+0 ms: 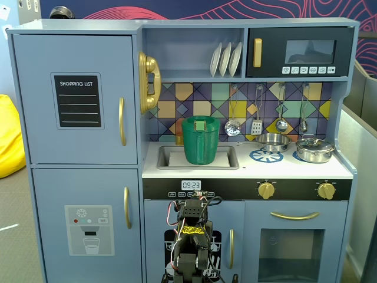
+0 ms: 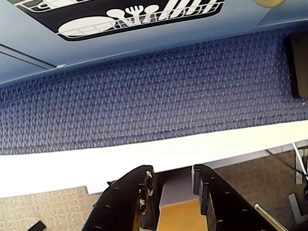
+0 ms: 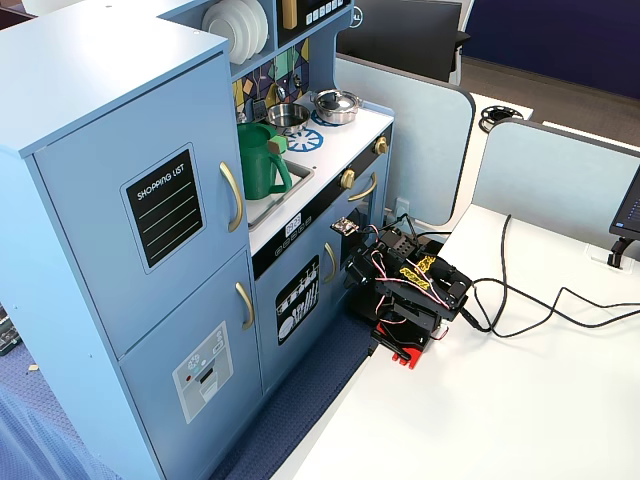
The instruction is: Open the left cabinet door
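in a fixed view the left cabinet door [image 1: 75, 99] sits shut at ten o'clock, its gold handle [image 1: 122, 121] on the right edge; the arm [image 1: 191, 236] is folded low at six o'clock, likely at rest, well apart from it; in the wrist view the gripper [image 2: 169, 185] points at blue carpet [image 2: 144, 106], fingers narrowly parted, holding nothing; in another fixed view the dish-rack door [image 3: 300, 300] and counter edge [image 3: 300, 215] stand between arm and handle.
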Motion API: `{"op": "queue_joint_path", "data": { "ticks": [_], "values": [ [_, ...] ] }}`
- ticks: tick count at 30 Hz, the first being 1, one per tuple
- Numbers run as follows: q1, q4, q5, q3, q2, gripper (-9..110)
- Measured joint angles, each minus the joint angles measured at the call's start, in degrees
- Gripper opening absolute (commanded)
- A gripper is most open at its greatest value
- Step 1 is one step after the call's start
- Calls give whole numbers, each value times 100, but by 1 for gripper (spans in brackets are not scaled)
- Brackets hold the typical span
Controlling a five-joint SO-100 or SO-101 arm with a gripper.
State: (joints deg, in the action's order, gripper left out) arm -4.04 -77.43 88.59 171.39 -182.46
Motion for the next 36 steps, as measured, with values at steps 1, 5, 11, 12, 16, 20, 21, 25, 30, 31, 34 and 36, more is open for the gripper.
{"op": "queue_joint_path", "data": {
  "ticks": [1,5,11,12,16,20,21,25,30,31,34,36],
  "values": [
    [0,0,0,0,0,0],
    [-141,0,53,0,0,0],
    [-149,0,53,0,0,0],
    [-149,0,53,0,0,0],
    [-149,0,53,0,0,1],
    [-149,0,114,0,0,1],
    [-149,0,176,0,0,0],
    [-211,-9,378,9,9,0],
    [176,141,105,-97,255,0],
    [378,185,-18,-193,360,0],
    [1002,404,-352,-580,642,0],
    [1301,642,-466,-896,782,0]
  ]
}}
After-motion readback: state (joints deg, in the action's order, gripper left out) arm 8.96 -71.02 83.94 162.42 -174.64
